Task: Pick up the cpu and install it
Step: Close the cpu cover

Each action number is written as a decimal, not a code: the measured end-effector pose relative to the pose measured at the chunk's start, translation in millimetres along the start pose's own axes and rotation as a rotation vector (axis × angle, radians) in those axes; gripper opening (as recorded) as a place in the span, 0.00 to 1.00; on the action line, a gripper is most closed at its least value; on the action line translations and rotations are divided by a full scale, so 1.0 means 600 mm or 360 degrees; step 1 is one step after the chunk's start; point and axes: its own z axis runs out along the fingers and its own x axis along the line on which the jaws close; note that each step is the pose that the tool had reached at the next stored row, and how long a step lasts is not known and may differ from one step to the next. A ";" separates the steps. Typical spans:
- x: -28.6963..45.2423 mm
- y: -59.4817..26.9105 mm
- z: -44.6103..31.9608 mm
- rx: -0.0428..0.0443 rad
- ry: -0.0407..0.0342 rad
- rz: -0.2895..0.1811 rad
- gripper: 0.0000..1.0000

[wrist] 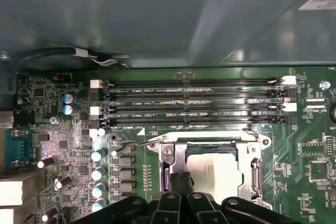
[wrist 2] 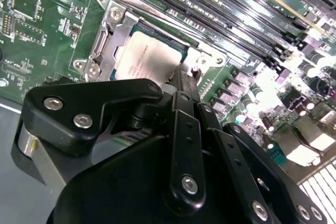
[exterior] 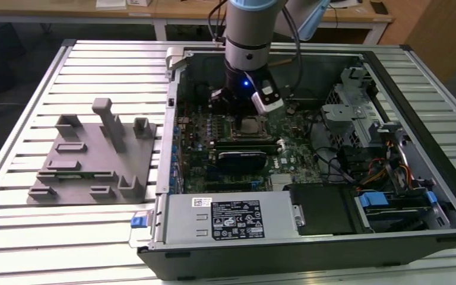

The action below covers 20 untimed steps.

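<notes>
While matte silver square cpu (wrist: 216, 174) lies in metal-framed socket (wrist: 176, 161), black gripper (wrist: 180, 179) hovers, jaws closed, empty.

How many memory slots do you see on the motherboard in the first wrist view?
4 memory slots, lying side by side in parallel rows, all on one side of the cpu. None appears hidden.

Cpu (wrist: 216, 174) top clear; socket frame (wrist: 177, 157) rims it, mem slots (wrist: 194, 103) close beside
</notes>
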 end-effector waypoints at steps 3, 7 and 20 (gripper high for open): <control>0.000 0.000 -0.008 0.0000 0.0000 0.0000 0.11; 0.000 0.001 -0.017 0.0000 -0.0002 0.0000 0.11; -0.010 0.002 -0.026 0.0000 -0.0004 0.0000 0.11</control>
